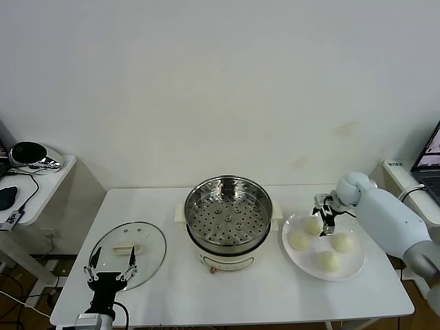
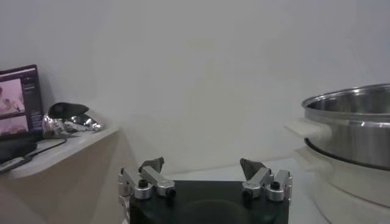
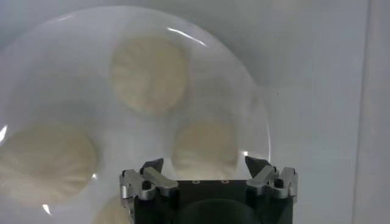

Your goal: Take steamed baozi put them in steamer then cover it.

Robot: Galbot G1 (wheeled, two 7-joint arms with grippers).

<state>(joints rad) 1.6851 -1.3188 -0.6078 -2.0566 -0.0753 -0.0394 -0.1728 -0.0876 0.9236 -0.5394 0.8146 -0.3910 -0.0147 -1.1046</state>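
Over on my left, a side shelf [image 1: 41, 180] is carrying a shiny chrome object [image 1: 34, 155], and nearer in my left gripper [image 1: 110, 265] is hovering at the front-left corner of the white table [image 1: 172, 295], its fingers [image 2: 150, 178] spread wide and gripping nothing. Just beyond those fingertips the cover [image 1: 129, 246] is lying flat on the table, its cream oblong handle facing up. In the middle, the steamer [image 1: 228, 221] is sitting open on its white base, with the perforated tray showing inside and no bun on it. To its right, the white plate [image 1: 323, 245] is carrying all four of the steamed baozi [image 1: 328, 260], grouped close together. My right gripper [image 1: 323, 218] is reaching down over the far part of that plate, right at the rearmost bun; in my right wrist view its fingers [image 3: 259, 166] are standing apart on either side of that bun [image 3: 206, 149], open and not yet pressing on it, so I am holding nothing there. At the far right edge, a laptop [image 1: 430, 161] is resting on another ledge.
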